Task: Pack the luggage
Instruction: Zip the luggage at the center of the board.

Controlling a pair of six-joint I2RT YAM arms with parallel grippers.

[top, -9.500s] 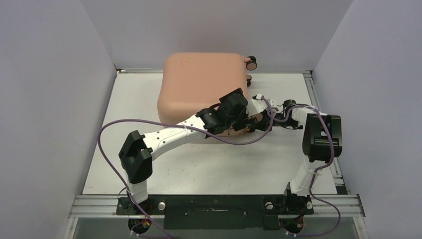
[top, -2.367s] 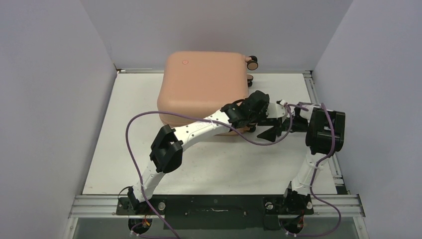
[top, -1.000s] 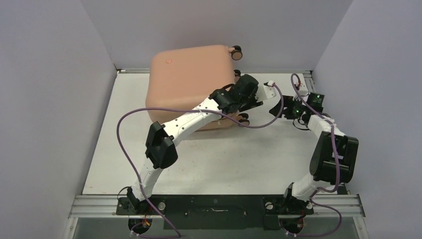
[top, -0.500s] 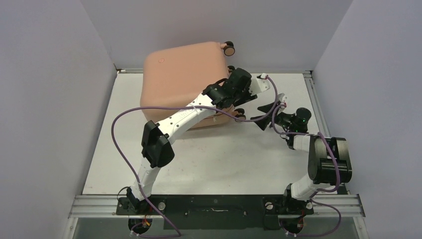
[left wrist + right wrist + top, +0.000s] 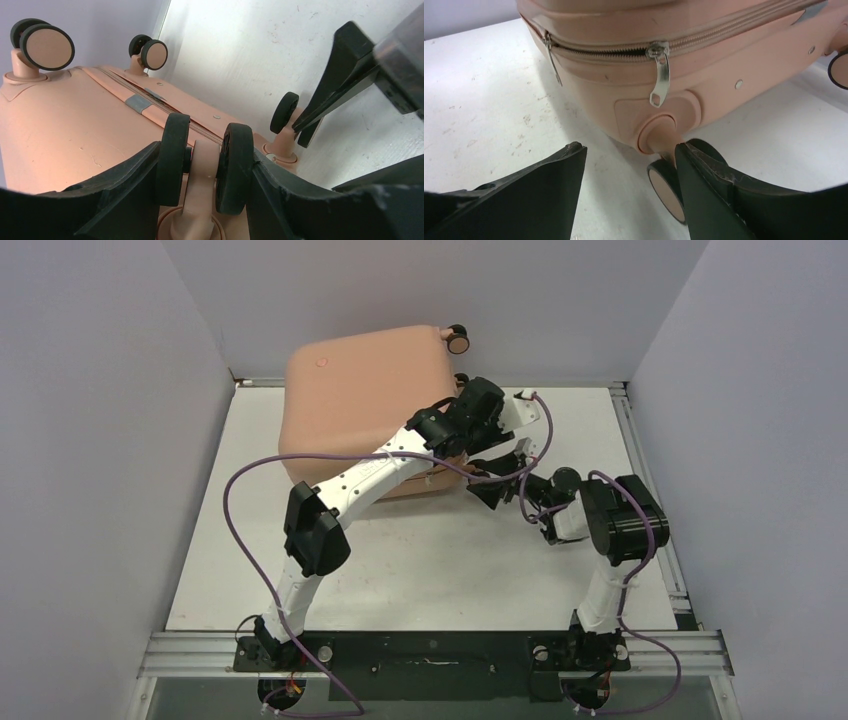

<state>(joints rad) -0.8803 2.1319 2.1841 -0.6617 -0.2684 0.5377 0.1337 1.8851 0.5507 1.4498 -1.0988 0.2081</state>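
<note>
Lying skewed, luggage (image 5: 355, 390): long axis left-right, wheels (image 5: 459, 339) facing right.

White table (image 5: 430, 570), peach luggage (image 5: 360, 390) resting there

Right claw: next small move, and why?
Probably ease the open right claw up and forward onto the hanging zipper pull, then close. The suitcase looks zipped almost shut, the pull hangs just beyond it, and the left claw grips a wheel.
</note>
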